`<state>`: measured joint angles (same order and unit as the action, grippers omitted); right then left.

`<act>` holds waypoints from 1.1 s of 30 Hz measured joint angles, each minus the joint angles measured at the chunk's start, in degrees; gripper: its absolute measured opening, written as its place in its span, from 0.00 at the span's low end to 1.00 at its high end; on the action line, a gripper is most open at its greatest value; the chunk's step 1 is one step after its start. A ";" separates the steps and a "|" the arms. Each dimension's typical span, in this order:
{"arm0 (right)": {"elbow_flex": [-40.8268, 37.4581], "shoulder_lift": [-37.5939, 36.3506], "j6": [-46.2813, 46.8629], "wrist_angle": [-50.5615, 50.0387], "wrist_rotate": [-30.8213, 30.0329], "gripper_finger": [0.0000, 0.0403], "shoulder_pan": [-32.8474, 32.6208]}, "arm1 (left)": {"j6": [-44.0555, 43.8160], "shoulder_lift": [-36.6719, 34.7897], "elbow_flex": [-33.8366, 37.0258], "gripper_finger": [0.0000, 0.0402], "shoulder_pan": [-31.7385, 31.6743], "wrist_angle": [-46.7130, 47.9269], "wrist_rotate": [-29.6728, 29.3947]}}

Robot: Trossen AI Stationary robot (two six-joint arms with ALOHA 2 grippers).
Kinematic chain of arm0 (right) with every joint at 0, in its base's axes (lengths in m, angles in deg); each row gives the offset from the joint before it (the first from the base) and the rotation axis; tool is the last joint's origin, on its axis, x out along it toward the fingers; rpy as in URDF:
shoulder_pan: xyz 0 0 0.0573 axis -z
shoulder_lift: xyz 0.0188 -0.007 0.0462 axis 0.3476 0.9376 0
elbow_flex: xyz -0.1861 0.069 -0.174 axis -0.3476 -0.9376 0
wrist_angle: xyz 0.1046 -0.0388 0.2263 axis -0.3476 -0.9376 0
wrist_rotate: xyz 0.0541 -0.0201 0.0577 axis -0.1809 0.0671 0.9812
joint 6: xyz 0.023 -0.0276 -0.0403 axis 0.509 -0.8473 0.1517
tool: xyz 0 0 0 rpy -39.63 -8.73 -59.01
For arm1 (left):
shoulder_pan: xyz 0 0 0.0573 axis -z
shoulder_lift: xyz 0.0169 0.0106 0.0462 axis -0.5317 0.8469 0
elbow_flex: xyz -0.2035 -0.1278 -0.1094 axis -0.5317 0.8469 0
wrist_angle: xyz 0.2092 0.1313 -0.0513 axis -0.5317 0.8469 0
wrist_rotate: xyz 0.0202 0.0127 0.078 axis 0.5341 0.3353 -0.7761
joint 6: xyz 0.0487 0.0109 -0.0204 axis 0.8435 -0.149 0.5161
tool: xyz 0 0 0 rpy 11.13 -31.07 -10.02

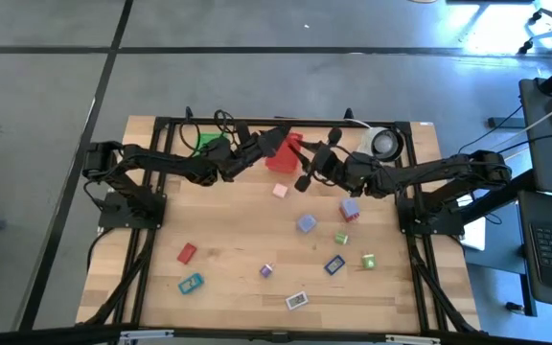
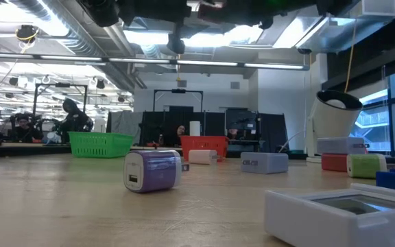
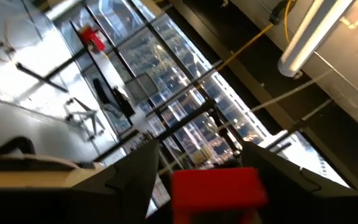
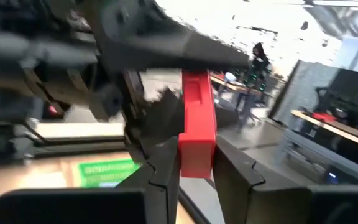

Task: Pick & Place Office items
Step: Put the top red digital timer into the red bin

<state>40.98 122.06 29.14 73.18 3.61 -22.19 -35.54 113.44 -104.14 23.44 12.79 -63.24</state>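
Table (image 1: 228, 230): you see 1 wooden table with 2 dark arms reaching in to meet near the far edge.
Baskets: you have 2, both at the far side: 1 green basket (image 2: 100, 144) and 1 red basket (image 2: 204, 145).
Inside the baskets: you cannot tell. The arms cover them from above, and from the side only their walls show.
Cup: 1 white cup (image 1: 386, 144) stands at the far right corner. You can see inside it.
Pieces in all: you can count 12 small office pieces, 11 lying on the table and 1 up in the air.
Purple: 3, lavender block (image 1: 350, 208), bluish block (image 1: 306, 224), small purple block (image 1: 267, 271).
Red: 3, the held red block (image 4: 197, 130), a red piece (image 1: 187, 253) lying on the left part of the table and a red block under the lavender block.
Green: 2, green piece (image 1: 341, 239) and green block (image 1: 367, 261).
Others: 1 each, pink piece (image 1: 280, 191), blue piece (image 1: 334, 264), teal piece (image 1: 192, 284), white piece (image 1: 297, 301).
Right gripper (image 4: 196, 143): it is up by the red basket, and its 2 fingers are squeezed tight on the held red block.
Left gripper (image 3: 201, 149): it faces the right one, its fingers spread wider than the same block, with a gap you can see.
Held red block, place: in the air between both claws, close to the red basket.
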 joint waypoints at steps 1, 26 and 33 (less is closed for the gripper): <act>0.00 0.00 0.00 -0.51 -0.53 0.20 0.03 | 0.64 -0.10 0.00 0.60 -0.56 -0.17 0.05; 1.56 10.46 48.13 -30.31 28.90 0.20 16.74 | 0.57 -3.48 0.00 0.65 -6.08 4.43 19.31; 8.10 17.88 44.51 -35.48 29.86 0.20 17.19 | -5.50 -3.44 0.00 0.65 -5.95 3.62 27.89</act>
<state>49.07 139.94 73.65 37.70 33.47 -5.01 -41.04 110.01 -104.14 17.49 16.41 -35.35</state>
